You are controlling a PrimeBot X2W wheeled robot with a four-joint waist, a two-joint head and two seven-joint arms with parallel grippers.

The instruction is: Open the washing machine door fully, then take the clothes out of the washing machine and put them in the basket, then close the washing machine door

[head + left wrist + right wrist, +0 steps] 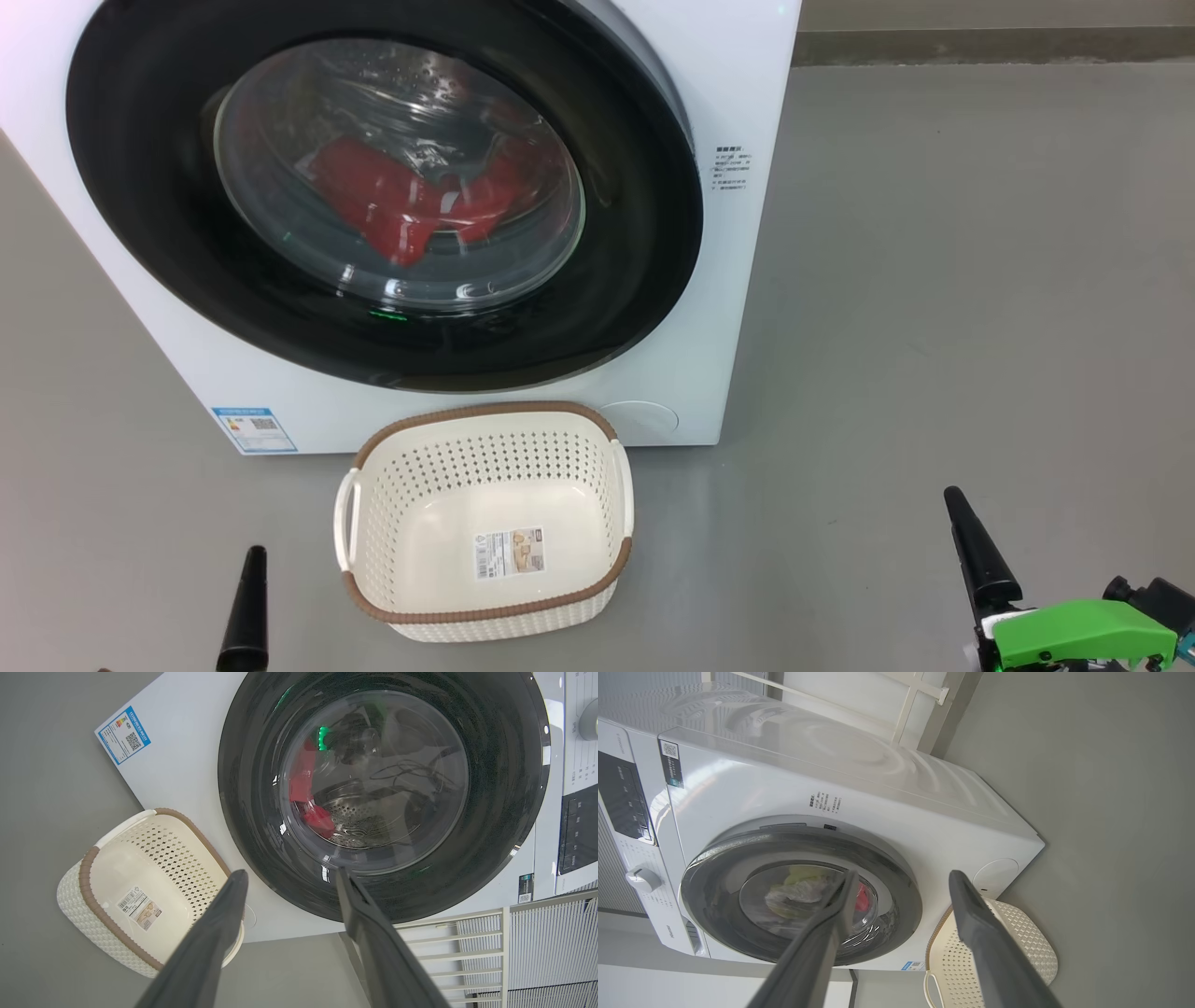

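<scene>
The white washing machine (733, 280) stands ahead on the floor. Its door (140, 187), a wide glossy black rim around a bulging glass bowl, covers the drum; its right edge seems to stand slightly off the front. Red clothes (392, 201) lie inside behind the glass. The cream basket (485, 411) with a brown rim sits empty on the floor just before the machine. My left gripper (290, 871) is open and empty, short of the door's lower rim (252, 788). My right gripper (904, 872) is open too, held back from the door (714, 877) and the basket (1027, 938).
Grey floor (980, 280) stretches to the right of the machine. A blue label (254, 429) and a round cover (639, 417) mark the machine's lower front. A white slatted rack (467, 952) stands beside the machine. A green part (1083, 630) sits on my right wrist.
</scene>
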